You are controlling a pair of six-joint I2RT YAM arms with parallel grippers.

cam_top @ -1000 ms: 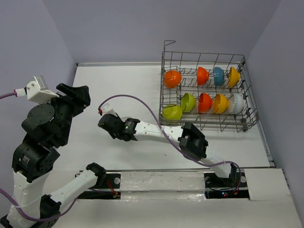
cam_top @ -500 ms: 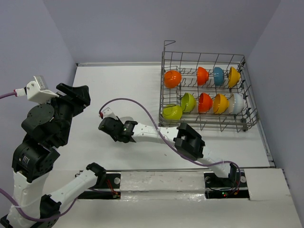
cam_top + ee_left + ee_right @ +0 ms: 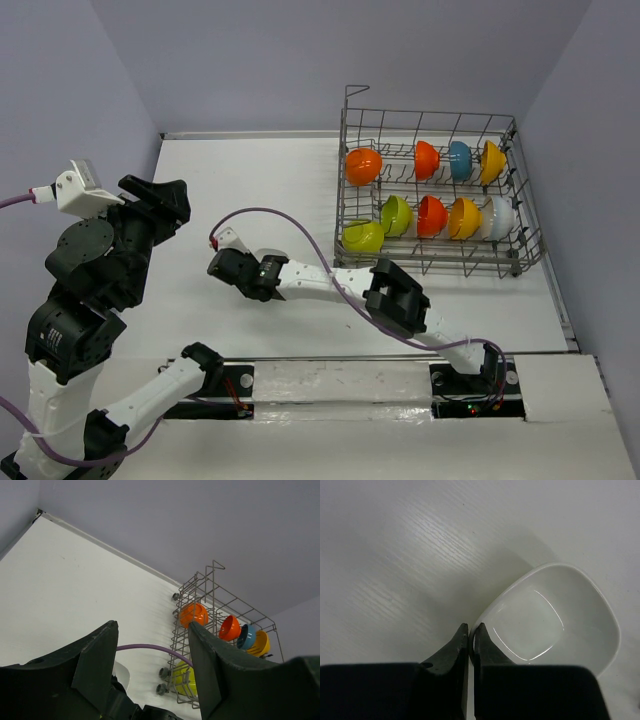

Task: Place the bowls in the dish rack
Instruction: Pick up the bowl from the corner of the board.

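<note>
A squarish white bowl [image 3: 555, 615] lies on the table, and my right gripper [image 3: 471, 630] is shut on its near-left rim, one finger inside and one outside. From above, that bowl [image 3: 269, 256] shows beside the right gripper [image 3: 262, 270] at mid-table. The grey wire dish rack [image 3: 430, 115] at the back right holds several bowls on edge: orange [image 3: 363, 165], blue [image 3: 459, 160], lime green [image 3: 363, 236] and others. My left gripper [image 3: 152, 625] hangs open and empty, raised at the far left [image 3: 172, 205], looking toward the dish rack [image 3: 200, 592].
A purple cable [image 3: 300, 215] arcs from the right wrist over the table toward the rack's near-left corner. The right arm's elbow [image 3: 398, 298] lies just in front of the rack. The table's back wall edge [image 3: 250, 133] runs behind.
The right gripper lowered a little toward the white bowl, and its jaws closed on the bowl's rim. The left arm has not moved.
</note>
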